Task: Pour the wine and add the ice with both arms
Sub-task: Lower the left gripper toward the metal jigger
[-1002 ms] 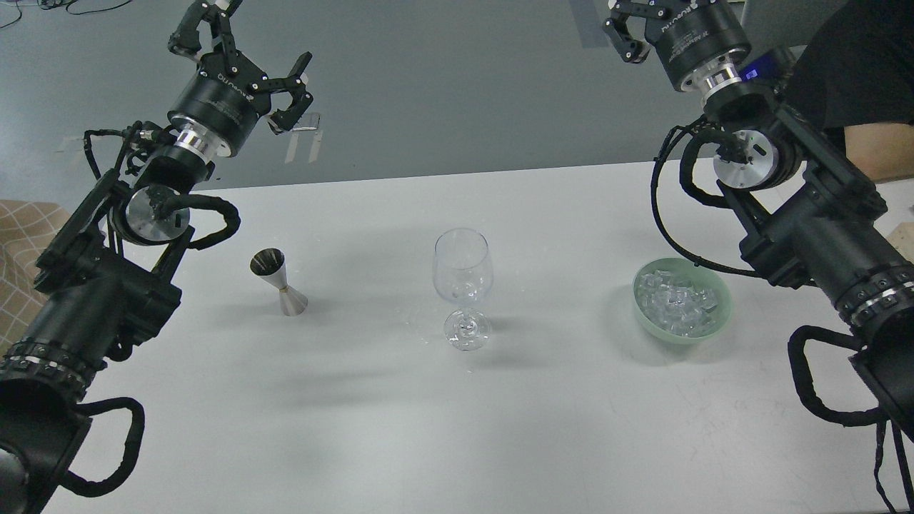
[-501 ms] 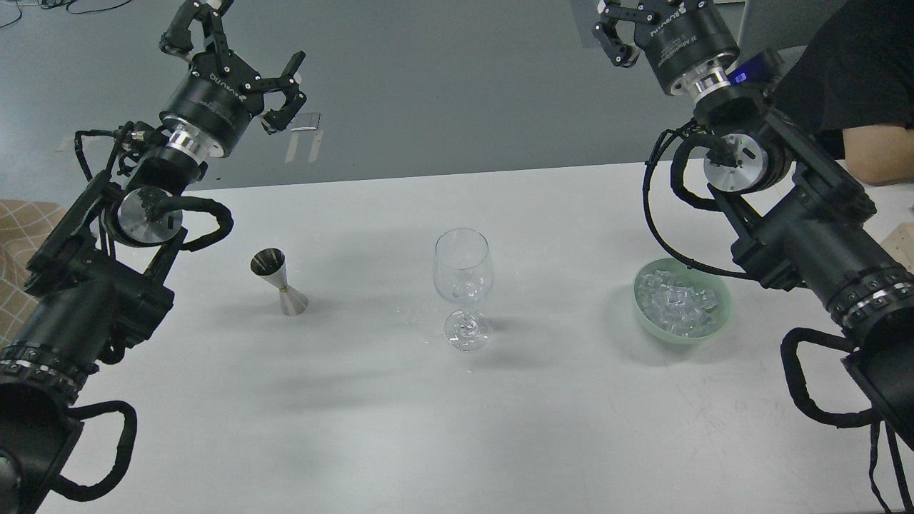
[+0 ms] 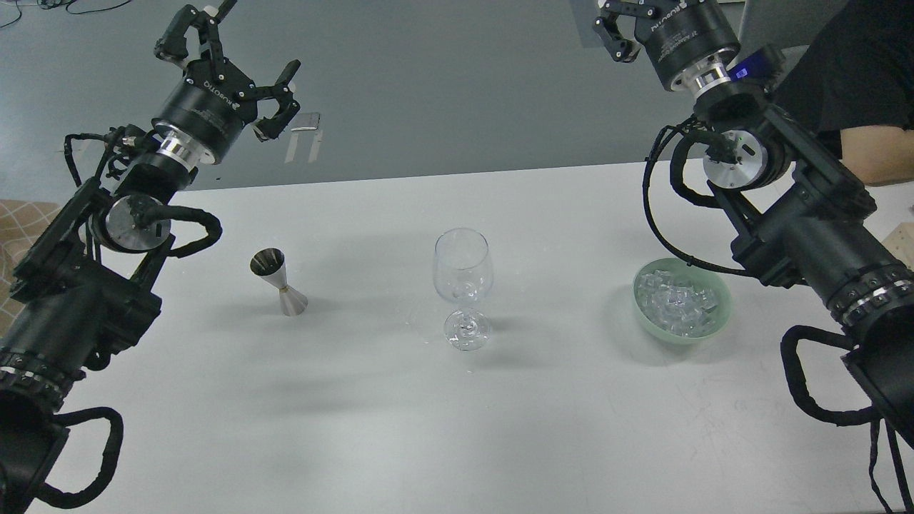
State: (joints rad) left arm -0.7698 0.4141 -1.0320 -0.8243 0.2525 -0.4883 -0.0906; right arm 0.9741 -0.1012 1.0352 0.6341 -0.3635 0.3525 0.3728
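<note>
An empty clear wine glass (image 3: pixel 463 275) stands upright at the middle of the white table (image 3: pixel 428 428). A steel jigger (image 3: pixel 279 283) stands to its left. A pale green bowl (image 3: pixel 721 314) to its right holds a heap of clear ice cubes (image 3: pixel 675 300). My left gripper (image 3: pixel 239 53) is open and empty, raised beyond the table's far edge, above and behind the jigger. My right gripper (image 3: pixel 618 25) is raised at the top edge, far behind the bowl. Only one of its fingers shows, the rest is cut off by the frame.
A person in a black sleeve (image 3: pixel 850 71) is at the top right, next to my right arm. A tan checked cloth (image 3: pixel 21 221) lies at the left edge. Grey floor with tape marks (image 3: pixel 303 143) lies beyond the table's far edge.
My left arm has drawn a little to the left, its gripper still open. My right gripper has barely moved. The glass, jigger and bowl have not moved.
</note>
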